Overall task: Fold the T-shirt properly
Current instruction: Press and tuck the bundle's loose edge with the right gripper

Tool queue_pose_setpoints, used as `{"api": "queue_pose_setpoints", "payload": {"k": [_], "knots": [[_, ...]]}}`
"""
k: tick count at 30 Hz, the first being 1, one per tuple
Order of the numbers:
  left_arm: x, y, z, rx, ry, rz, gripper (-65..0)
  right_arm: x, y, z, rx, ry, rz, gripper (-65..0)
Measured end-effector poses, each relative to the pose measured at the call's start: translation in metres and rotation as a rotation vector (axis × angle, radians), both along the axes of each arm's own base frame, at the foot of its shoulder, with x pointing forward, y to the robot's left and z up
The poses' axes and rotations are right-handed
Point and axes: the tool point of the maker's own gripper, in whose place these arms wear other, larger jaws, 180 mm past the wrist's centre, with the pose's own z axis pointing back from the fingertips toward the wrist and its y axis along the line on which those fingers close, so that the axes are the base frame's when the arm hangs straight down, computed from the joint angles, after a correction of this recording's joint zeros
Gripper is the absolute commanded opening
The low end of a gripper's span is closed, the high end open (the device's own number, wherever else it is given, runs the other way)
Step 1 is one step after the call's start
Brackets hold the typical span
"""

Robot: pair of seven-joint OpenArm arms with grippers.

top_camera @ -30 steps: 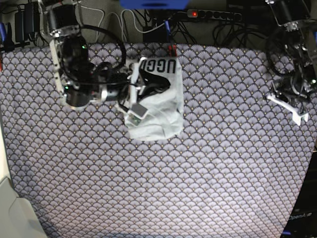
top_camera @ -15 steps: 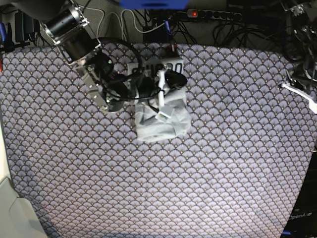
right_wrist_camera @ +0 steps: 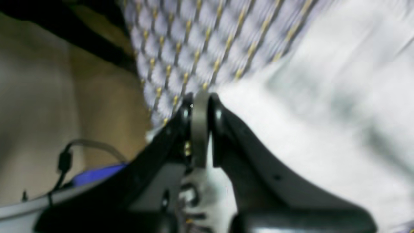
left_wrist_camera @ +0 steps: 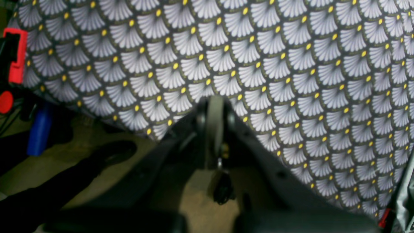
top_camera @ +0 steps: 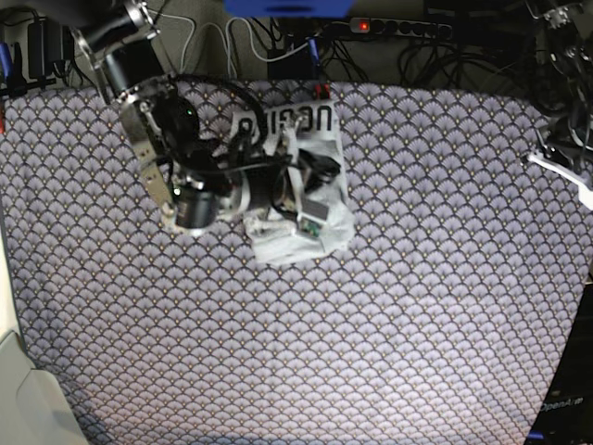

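Note:
The light grey T-shirt (top_camera: 289,246) lies as a small folded bundle at the back middle of the tablecloth (top_camera: 389,324), its black lettering (top_camera: 298,120) facing up at the far end. My right gripper (top_camera: 295,156) is well above the bundle. In the right wrist view its jaws (right_wrist_camera: 200,103) are shut, with the tips above the shirt's (right_wrist_camera: 323,123) edge by the tablecloth (right_wrist_camera: 194,42); no fabric shows between them. My left gripper (top_camera: 548,163) is at the table's right edge, shut and empty. The left wrist view shows it (left_wrist_camera: 214,106) above the patterned cloth (left_wrist_camera: 291,64).
A power strip (top_camera: 398,28) and cables run behind the table's back edge. Red clips (left_wrist_camera: 14,55) and a blue part (left_wrist_camera: 38,129) hang off the table edge near my left gripper. A pale surface (top_camera: 23,399) stands at the front left corner.
My right arm has swung and turned over the shirt, and the bundle's lower part is now more crumpled. My left arm shifted a little at the right edge and is now still.

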Motion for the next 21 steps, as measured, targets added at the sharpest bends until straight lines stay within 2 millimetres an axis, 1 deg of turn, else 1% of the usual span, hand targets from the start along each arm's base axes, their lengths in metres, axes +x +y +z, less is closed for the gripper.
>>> {"api": "queue_pose_setpoints", "payload": {"k": [2,4,7,9,10,14,16,18,20,21], "knots": [[0.000,0.000,0.000,0.000,0.001,0.000,-64.8,0.003,0.003,0.002,-0.005,-0.009,0.009,-65.0],[-0.001,0.001,-0.001,0.002,0.004,0.001,-64.8,0.007,0.003,0.000,-0.014,0.002,0.010,-65.0],[-0.001,0.000,-0.001,0.001,0.004,0.001,-64.8,0.029,0.004,-0.001,-0.028,0.006,-0.009,-65.0],[-0.004,0.001,-0.002,0.002,0.012,0.001,-64.8,0.042,0.008,-0.001,-0.001,0.019,-0.032,-65.0],[-0.005,0.000,-0.003,0.001,0.015,0.000,-64.8,0.047,0.008,-0.004,0.014,0.035,-0.049,-65.0],[-0.009,0.002,-0.005,0.009,0.028,0.003,-64.8,0.058,0.002,-0.035,-0.020,0.131,-0.098,-65.0],[-0.008,0.002,-0.004,0.009,0.023,0.002,-64.8,0.067,0.004,-0.043,-0.022,0.162,-0.115,-65.0],[-0.007,0.000,0.000,0.017,0.011,-0.006,-64.8,0.078,0.006,-0.044,0.000,0.175,-0.142,-65.0],[-0.007,0.000,0.005,0.032,0.000,-0.015,-64.8,0.081,0.005,-0.050,0.000,0.183,-0.153,-65.0],[-0.009,-0.002,0.006,0.036,0.003,-0.022,-64.8,0.078,0.005,-0.056,-0.009,0.197,-0.151,-65.0]]}}
